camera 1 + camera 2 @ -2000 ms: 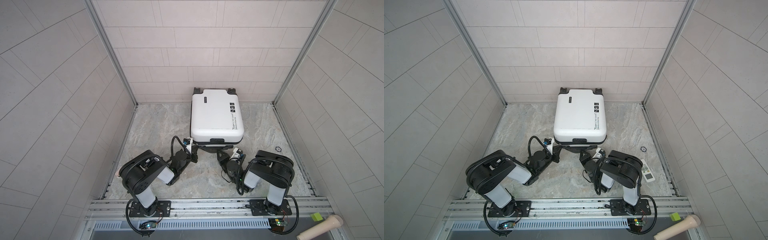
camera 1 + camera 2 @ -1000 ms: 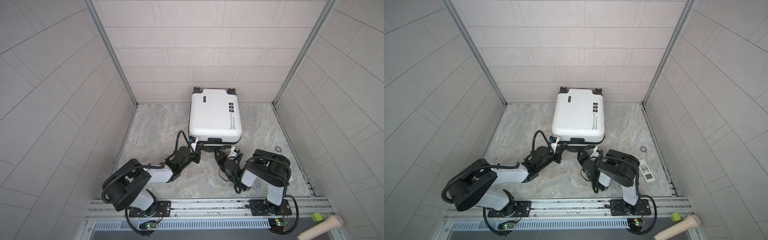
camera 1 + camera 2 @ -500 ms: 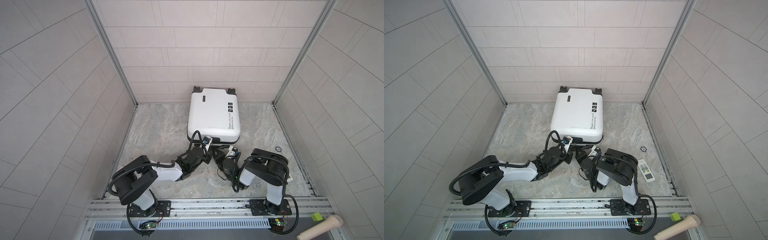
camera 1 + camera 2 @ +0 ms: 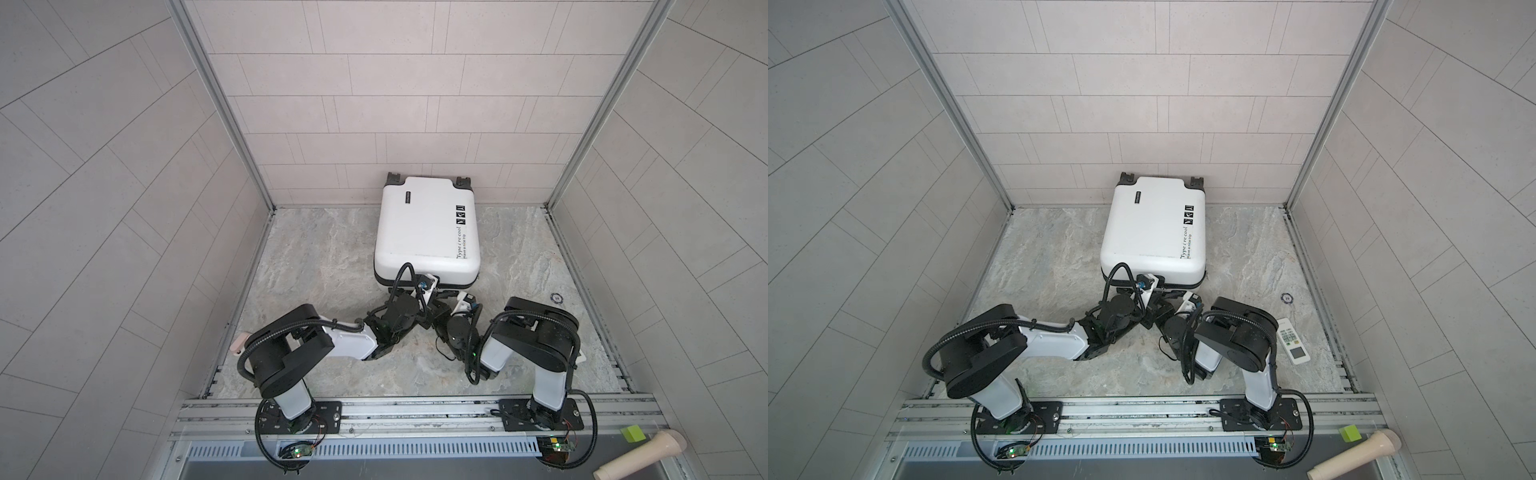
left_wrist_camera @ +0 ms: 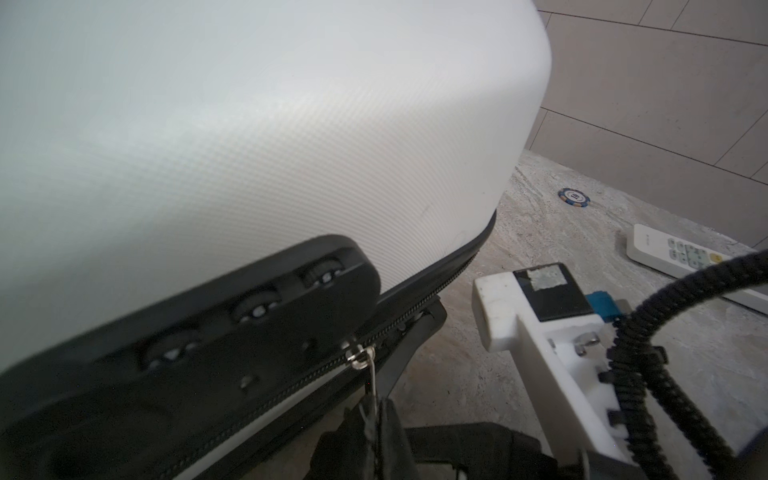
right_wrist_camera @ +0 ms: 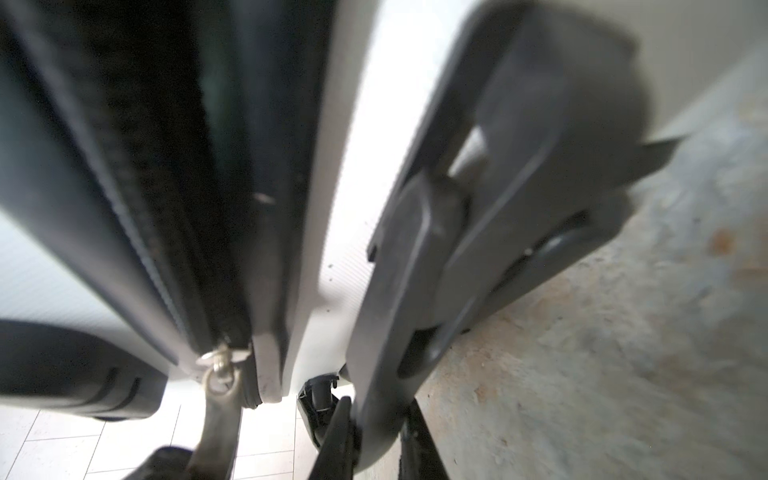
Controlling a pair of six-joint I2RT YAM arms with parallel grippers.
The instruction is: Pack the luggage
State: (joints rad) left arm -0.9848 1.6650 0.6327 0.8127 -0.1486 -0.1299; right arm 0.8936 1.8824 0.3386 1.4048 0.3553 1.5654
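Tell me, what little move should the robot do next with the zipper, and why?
Probably drag the zipper pull, pinched in the left pincer, along the luggage toward the right arm's side. Past the slider the zipper looks open, and the right pincer grips the handle to steady it.

The luggage (image 4: 424, 232) stands against the back wall (image 4: 415, 104), closing the way behind it. The marble surface (image 4: 316, 257) is free on both sides, except a remote control (image 4: 1293, 346) and a chip (image 4: 557, 297) at right and a small pinkish object at left. The left arm (image 4: 349, 357) and right arm (image 4: 536, 336) crowd the luggage's near edge.
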